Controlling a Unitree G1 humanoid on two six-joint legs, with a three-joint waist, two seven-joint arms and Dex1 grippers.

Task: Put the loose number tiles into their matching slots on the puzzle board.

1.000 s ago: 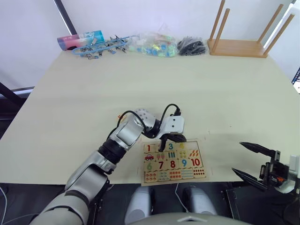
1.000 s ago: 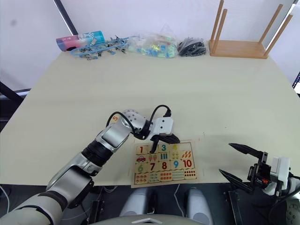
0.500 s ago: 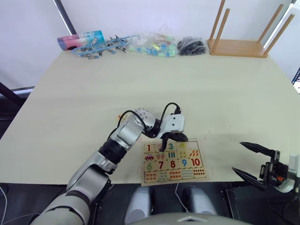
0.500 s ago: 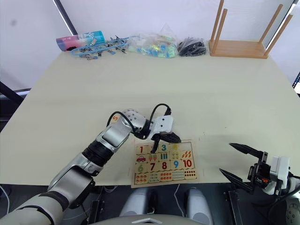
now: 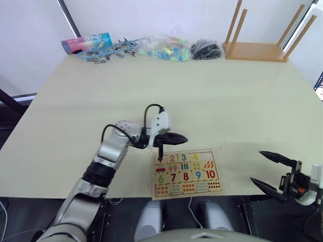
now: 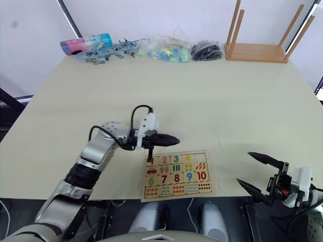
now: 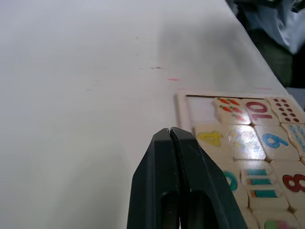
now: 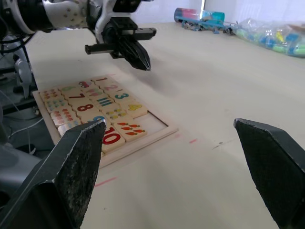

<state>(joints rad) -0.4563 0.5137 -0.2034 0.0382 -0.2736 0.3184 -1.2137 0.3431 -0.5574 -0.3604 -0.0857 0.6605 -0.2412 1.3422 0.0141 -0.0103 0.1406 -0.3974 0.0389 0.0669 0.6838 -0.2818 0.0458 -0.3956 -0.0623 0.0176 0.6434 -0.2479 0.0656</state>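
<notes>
The puzzle board (image 5: 187,173) lay at the worktop's (image 5: 166,91) 6 o'clock edge, its top-row slot at the 3 o'clock end bare. The left claw (image 5: 180,138) hovered just beyond it, fingers pressed together, holding nothing. The right claw (image 5: 270,172) gaped wide at 4 o'clock.

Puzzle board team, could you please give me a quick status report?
Left claw shut, empty, above the puzzle board far edge. Right claw open, off to the side. Tiles 1 to 4 seated; fifth slot empty. Nothing blocking.
</notes>
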